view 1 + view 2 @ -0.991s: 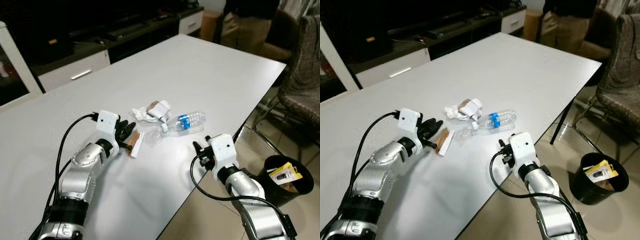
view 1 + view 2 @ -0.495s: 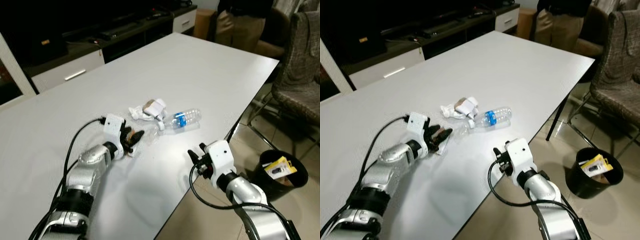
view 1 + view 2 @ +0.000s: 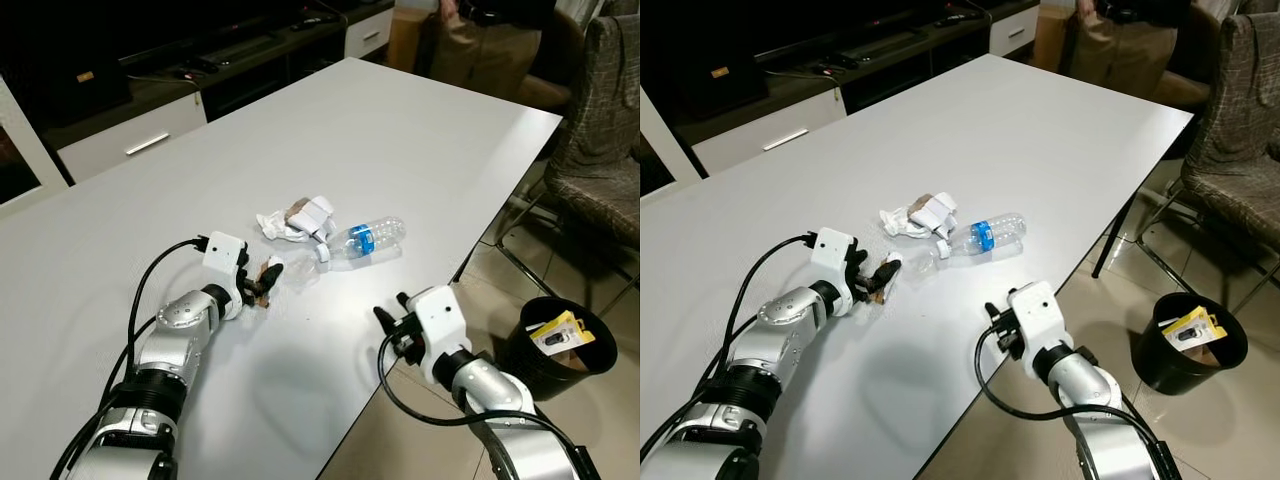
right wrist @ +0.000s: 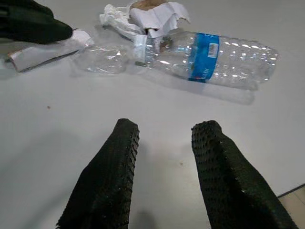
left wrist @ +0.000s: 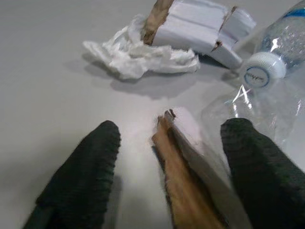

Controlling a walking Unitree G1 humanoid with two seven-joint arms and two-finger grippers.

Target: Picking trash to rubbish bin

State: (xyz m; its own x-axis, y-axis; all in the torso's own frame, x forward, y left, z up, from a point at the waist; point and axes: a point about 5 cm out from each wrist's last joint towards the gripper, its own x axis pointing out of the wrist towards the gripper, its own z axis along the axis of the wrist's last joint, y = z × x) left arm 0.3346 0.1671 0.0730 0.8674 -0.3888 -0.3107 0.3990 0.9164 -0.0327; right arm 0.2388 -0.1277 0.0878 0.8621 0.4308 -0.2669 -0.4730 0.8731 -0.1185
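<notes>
On the white table (image 3: 420, 130), the left gripper (image 5: 167, 157) straddles, fingers spread, a cardboard scrap (image 5: 183, 176) lying lengthwise between them.

A clear plastic bottle (image 3: 367, 240) with a blue label is laid on its side; crumpled paper trash (image 3: 296, 217) is bunched just beside its white-capped end.

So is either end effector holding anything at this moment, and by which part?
Nothing is gripped. The left end effector is open, its fingers straddling the flat white-and-brown cardboard scrap on the white table. The right end effector is open and empty.
</notes>
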